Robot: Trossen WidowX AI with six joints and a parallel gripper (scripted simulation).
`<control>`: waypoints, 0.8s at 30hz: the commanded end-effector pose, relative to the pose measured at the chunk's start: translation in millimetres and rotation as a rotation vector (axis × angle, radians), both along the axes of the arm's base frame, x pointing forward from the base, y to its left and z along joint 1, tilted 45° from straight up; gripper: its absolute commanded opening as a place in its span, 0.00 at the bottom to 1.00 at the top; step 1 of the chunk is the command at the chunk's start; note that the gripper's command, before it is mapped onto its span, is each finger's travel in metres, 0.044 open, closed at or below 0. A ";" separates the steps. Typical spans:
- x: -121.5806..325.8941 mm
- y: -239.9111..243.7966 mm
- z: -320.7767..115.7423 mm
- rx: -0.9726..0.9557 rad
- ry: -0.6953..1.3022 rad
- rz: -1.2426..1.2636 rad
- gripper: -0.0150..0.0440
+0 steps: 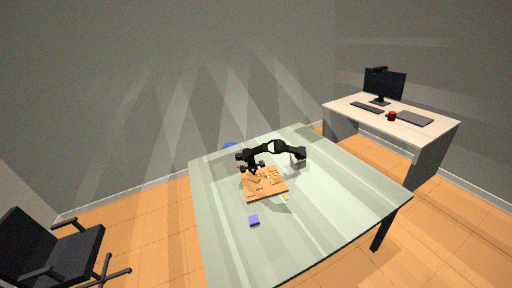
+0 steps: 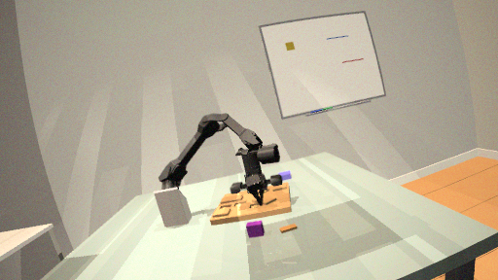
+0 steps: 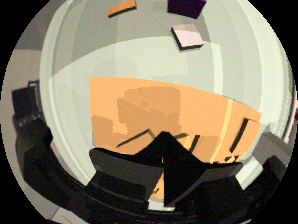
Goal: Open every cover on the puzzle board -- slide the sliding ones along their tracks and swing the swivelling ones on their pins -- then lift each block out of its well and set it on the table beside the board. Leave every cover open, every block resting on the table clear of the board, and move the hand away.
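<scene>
The wooden puzzle board (image 1: 267, 193) (image 2: 253, 215) (image 3: 200, 100) lies on the table. My gripper (image 1: 253, 173) (image 2: 260, 203) (image 3: 164, 135) is shut and empty, its tips low over the board at an angled cover. Other raised covers, such as one at the board's corner (image 2: 222, 211), and dark slots show; whether each is open I cannot tell. A purple block (image 2: 255, 228) (image 3: 186, 7) and a blue-violet block (image 1: 254, 220) (image 2: 285, 175) rest on the table, clear of the board on opposite sides. The fingers hide part of the board.
A small orange piece (image 2: 288, 227) (image 3: 122, 8) lies near the purple block. A pale square piece (image 3: 187, 36) shows between that block and the board in the wrist view. A small yellowish piece (image 1: 286, 197) lies at the board's edge. A grey box (image 2: 173, 208) stands by the arm's base.
</scene>
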State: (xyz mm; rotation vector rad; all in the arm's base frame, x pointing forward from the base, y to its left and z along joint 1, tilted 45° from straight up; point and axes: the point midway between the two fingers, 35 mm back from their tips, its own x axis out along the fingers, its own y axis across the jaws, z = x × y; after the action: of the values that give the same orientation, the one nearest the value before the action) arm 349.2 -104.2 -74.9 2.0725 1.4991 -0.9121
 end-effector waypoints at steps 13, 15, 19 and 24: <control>19.4 -1.5 5.6 0.000 -0.006 -0.004 0.25; 21.8 -1.4 6.4 0.000 -0.006 -0.004 0.25; 26.6 -1.2 8.0 0.000 -0.007 -0.004 0.25; 29.4 -0.8 9.3 0.000 -0.007 -0.004 0.25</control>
State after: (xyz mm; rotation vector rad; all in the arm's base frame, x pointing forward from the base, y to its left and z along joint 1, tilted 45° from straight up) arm 373.8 -104.6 -68.1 2.0726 1.4977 -0.9100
